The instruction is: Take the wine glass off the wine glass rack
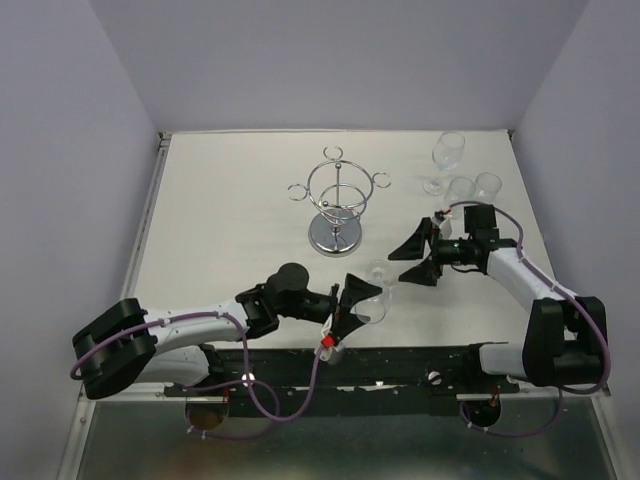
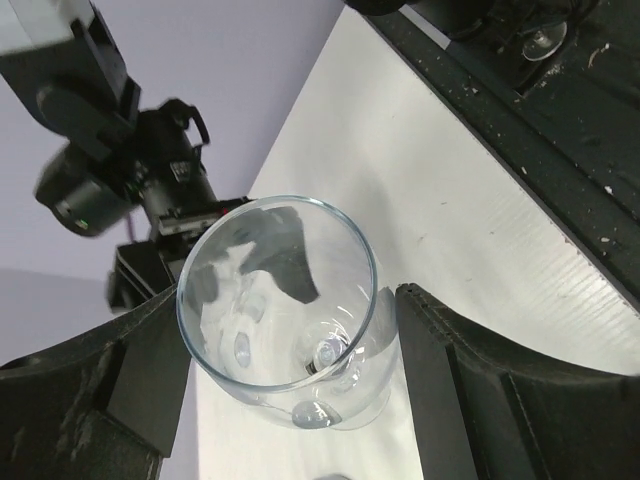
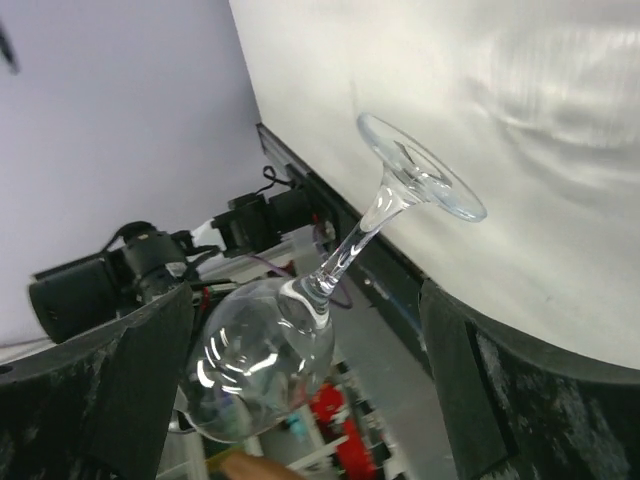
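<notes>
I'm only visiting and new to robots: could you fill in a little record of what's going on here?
Rack: wine glass rack, central, no glass on it
Glass: wine glass, tipped sideways, off the rack
Left gripper: closed on its bowl
Right gripper: open, near its foot
Also: three more glasses, far right

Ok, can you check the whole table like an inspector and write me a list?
Surface: white table, no spills seen.
Job's things: wine glass rack upright, no glass hanging on it; wine glass off the rack, lifted near the front edge.
Clutter: three other glasses standing far right.
Grippers: left gripper has its fingers closed on the glass bowl; right gripper open, holding nothing.
Cables: purple cables loop along both arms.
Surroundings: plain pale walls; red items and other clutter beyond the table's front edge.
</notes>
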{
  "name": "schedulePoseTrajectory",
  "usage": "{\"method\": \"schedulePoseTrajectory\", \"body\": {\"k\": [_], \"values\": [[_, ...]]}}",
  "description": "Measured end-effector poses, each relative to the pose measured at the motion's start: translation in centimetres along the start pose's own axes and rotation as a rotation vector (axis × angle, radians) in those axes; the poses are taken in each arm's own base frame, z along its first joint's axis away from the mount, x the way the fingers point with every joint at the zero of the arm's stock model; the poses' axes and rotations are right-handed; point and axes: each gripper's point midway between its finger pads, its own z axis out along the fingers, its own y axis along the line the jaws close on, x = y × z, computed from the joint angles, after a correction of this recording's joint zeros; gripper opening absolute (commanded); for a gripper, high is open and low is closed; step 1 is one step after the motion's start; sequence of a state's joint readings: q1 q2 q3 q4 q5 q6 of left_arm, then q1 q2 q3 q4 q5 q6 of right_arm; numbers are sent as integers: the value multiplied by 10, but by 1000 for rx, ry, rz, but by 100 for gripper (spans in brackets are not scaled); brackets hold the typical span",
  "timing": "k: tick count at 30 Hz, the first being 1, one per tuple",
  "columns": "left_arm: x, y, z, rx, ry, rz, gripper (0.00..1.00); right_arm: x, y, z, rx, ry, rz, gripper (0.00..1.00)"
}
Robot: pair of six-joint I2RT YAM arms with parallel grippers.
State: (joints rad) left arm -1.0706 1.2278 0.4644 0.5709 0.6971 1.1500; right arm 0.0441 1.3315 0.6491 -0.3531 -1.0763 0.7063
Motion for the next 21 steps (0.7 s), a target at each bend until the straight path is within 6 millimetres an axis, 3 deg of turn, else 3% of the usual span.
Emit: {"method": "schedulePoseTrajectory", "body": {"k": [7, 13, 21], "values": [[5, 23, -19, -66, 107, -257, 70, -21, 29, -20, 64, -120, -354, 100], [20, 28, -33, -135, 215, -496, 71, -36, 41, -38, 142, -231, -627, 100], [45, 32, -54, -265, 334, -790, 72, -26, 49, -62, 222, -336, -809, 100]]}}
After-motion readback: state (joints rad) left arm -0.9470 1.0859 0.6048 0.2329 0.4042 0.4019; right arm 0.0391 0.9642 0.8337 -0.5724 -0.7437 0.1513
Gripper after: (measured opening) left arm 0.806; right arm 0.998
